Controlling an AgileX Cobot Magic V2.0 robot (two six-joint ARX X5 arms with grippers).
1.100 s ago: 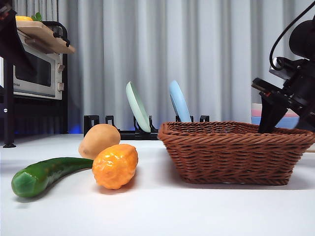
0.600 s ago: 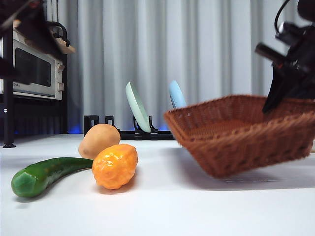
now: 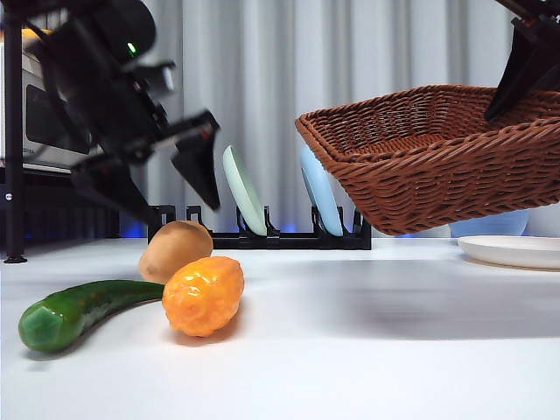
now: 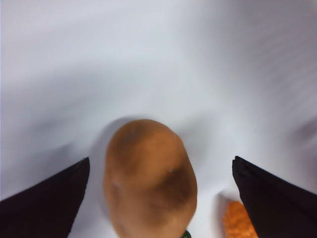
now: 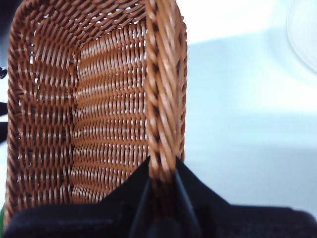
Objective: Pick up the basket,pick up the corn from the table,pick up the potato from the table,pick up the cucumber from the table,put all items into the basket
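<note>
on the white table we've got the right gripper pinching the wicker basket rim, holding it tilted in the air as a catcher, while our left gripper, jaws wide, straddles the potato beside the corn and cucumber.

A black dish rack holds a green plate and a blue plate; a microwave stands left.

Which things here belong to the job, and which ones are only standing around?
Belong to the job:
- basket, lifted by the right gripper
- potato, under the open left gripper
- corn
- cucumber

Only standing around:
- dish rack with plates
- white plate
- microwave
</note>
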